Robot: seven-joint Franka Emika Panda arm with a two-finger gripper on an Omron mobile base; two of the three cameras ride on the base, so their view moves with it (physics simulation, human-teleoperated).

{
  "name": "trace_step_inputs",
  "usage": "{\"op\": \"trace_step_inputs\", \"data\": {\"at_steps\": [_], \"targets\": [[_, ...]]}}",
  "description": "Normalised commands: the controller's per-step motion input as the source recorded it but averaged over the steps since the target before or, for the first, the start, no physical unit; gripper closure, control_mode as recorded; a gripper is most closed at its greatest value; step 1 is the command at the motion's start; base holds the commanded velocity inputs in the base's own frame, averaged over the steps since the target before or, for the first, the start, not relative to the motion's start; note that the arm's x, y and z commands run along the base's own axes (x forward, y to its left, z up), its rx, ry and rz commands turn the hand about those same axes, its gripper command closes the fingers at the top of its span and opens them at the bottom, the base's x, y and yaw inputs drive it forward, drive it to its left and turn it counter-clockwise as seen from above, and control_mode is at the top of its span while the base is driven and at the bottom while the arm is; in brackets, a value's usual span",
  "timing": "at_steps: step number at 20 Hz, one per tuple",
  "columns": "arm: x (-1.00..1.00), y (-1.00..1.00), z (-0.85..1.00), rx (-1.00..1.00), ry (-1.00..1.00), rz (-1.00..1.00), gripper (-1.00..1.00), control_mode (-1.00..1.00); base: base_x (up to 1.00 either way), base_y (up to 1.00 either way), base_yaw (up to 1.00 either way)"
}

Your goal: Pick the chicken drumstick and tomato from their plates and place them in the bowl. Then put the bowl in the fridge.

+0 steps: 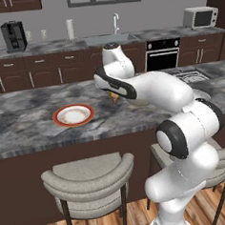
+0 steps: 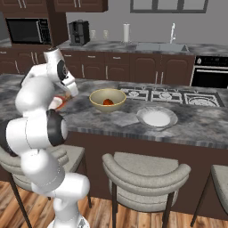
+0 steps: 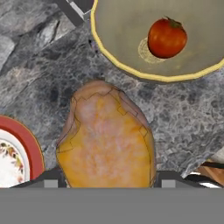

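The robot's two-finger tool [image 3: 107, 186] is gripping the golden-brown, lumpy chicken drumstick [image 3: 106, 140], its jaws standing wide on either side of the meat. The drumstick is hanging above the grey marbled stone bench [image 3: 39, 74], between two dishes. Just beyond its paler end is sitting the deep, round, tan bowl [image 3: 113, 61] with a plain yellowish rim, and the small glossy red-orange tomato [image 3: 166, 37] with a dark spot on top is lying inside it. To the other side, the white plate with a broad red-orange rim [image 1: 73, 115] is resting bare on the bench. From the right base view, the all white-grey round plate [image 2: 156, 118] is lying just beside the bowl, with the black stovetop [image 2: 169, 95] behind them. Grey cushioned stools [image 1: 88, 176] are standing along the near edge of the bench.
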Motion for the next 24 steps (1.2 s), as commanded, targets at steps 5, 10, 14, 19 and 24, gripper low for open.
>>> {"op": "trace_step_inputs", "data": {"at_steps": [5, 10, 14, 19, 24], "targets": [[0.11, -0.64, 0.17, 0.00, 0.17, 0.00, 1.00, -1.00, 0.00, 0.00, 0.00], [0.16, -0.59, 0.06, 0.00, 0.03, 0.00, 1.00, -1.00, 0.00, 0.00, 0.00], [0.26, -0.54, 0.08, 0.00, 0.00, 0.02, 1.00, -1.00, 0.00, 0.00, 0.00], [0.25, -0.51, -0.01, 0.00, 0.00, 0.03, 1.00, -1.00, 0.00, 0.00, 0.00], [0.39, -0.29, -0.10, 0.00, 0.00, 0.06, 1.00, -1.00, 0.00, 0.00, 0.00]]}}
